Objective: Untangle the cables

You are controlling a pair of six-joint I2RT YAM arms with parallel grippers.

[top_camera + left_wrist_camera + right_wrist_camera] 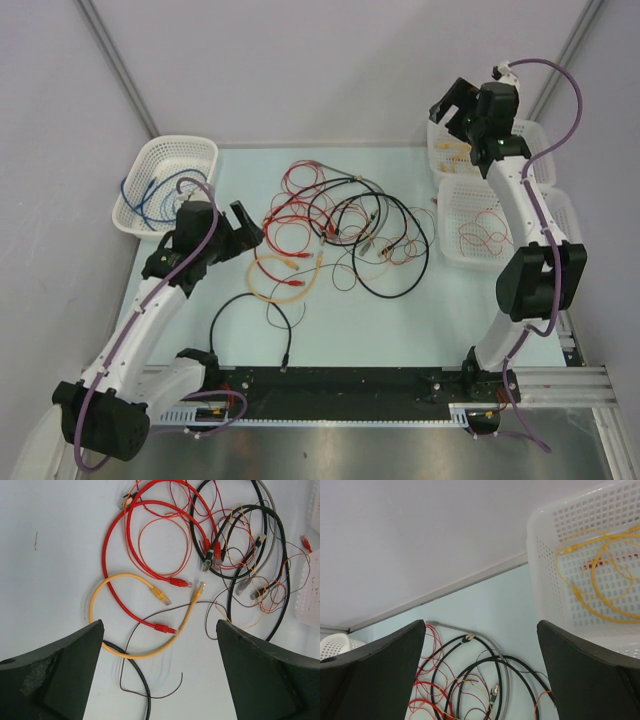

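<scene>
My left claw (240, 226) hangs wide open and empty over the near-left edge of the cables (350, 225), which sprawl across the middle of the desk (420, 330). In its wrist view the yellow cable (102, 592) lies right ahead, the lower arc of its loop running crosswise between the fingers, with a red cable (105, 550) crossing it. My right claw (456, 106), also open with nothing in it, sits raised by the far-right basket (545, 570), well apart from the pile. I judge the left arm nearer, and the yellow loop its likely pick
</scene>
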